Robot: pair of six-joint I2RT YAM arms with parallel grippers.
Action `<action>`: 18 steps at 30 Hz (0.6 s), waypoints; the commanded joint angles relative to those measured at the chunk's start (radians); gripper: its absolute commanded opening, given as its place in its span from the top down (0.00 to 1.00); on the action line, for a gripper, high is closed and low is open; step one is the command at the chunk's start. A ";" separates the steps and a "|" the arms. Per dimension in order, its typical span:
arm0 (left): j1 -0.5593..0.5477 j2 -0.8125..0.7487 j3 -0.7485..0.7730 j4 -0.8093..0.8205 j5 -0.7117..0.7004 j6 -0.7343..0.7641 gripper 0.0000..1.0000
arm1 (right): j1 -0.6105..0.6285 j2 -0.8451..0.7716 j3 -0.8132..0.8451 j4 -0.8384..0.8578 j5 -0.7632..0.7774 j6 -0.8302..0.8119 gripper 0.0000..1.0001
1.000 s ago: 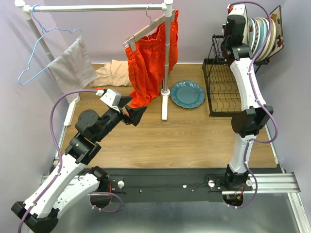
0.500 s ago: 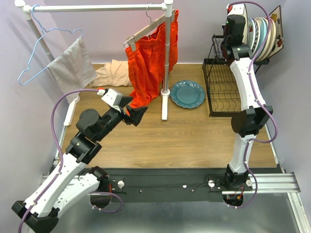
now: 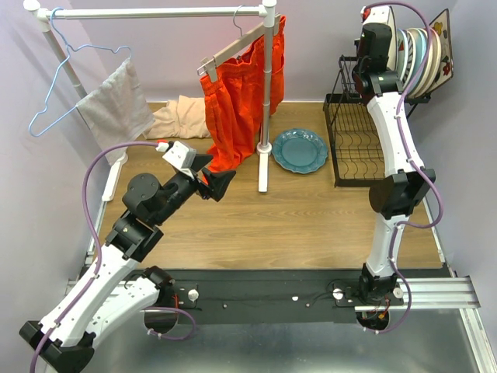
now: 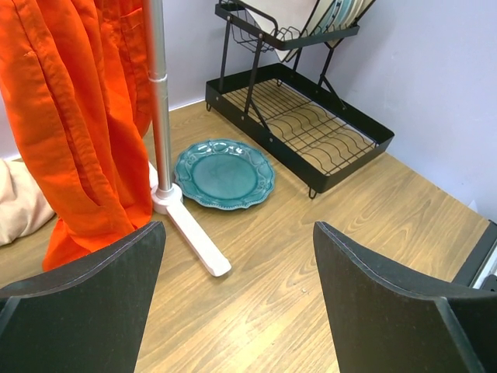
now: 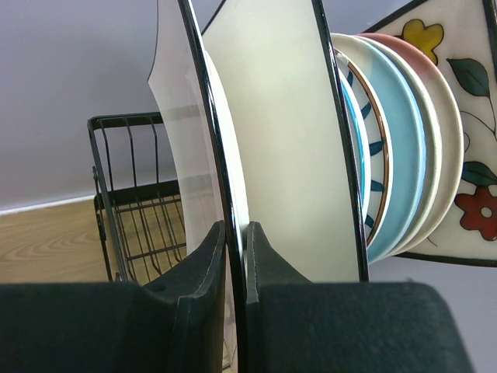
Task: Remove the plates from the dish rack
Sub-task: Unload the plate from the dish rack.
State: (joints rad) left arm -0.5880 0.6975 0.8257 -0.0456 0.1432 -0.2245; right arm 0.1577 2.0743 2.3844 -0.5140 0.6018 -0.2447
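Wooden table [image 3: 311, 221]: one teal plate [image 3: 300, 150], perhaps seven racked plates [image 5: 272, 155].

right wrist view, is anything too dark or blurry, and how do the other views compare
right wrist view: the right gripper is a dark, almost detailless mass low in frame, the square white plate it pinches falls into grey shade; left wrist view: the teal plate is crisp, pale sheen on the table; top external view: even, soft light
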 commanded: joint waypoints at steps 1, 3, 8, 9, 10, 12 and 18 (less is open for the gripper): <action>0.008 -0.004 -0.003 0.021 0.019 0.007 0.14 | -0.001 -0.028 0.041 0.150 0.032 -0.028 0.99; 0.008 -0.010 -0.005 0.023 0.013 0.005 0.14 | 0.000 -0.034 0.036 0.172 0.024 -0.031 0.99; 0.008 -0.007 -0.007 0.024 0.013 0.005 0.14 | 0.000 -0.049 0.030 0.209 0.006 -0.045 0.99; 0.008 -0.006 -0.005 0.026 0.013 0.005 0.14 | 0.000 -0.055 0.029 0.219 0.004 -0.045 0.99; 0.008 -0.003 -0.004 0.024 0.015 0.007 0.14 | 0.000 -0.059 0.026 0.226 0.003 -0.051 0.99; 0.010 -0.003 -0.002 0.024 0.015 0.005 0.14 | 0.000 -0.065 0.027 0.241 0.001 -0.057 0.99; 0.010 0.002 -0.007 0.027 0.013 0.002 0.14 | -0.001 -0.080 0.027 0.276 -0.005 -0.084 0.99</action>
State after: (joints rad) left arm -0.5838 0.6975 0.8257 -0.0452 0.1432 -0.2245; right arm 0.1577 2.0739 2.3829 -0.4679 0.5854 -0.2928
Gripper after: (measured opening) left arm 0.862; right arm 0.192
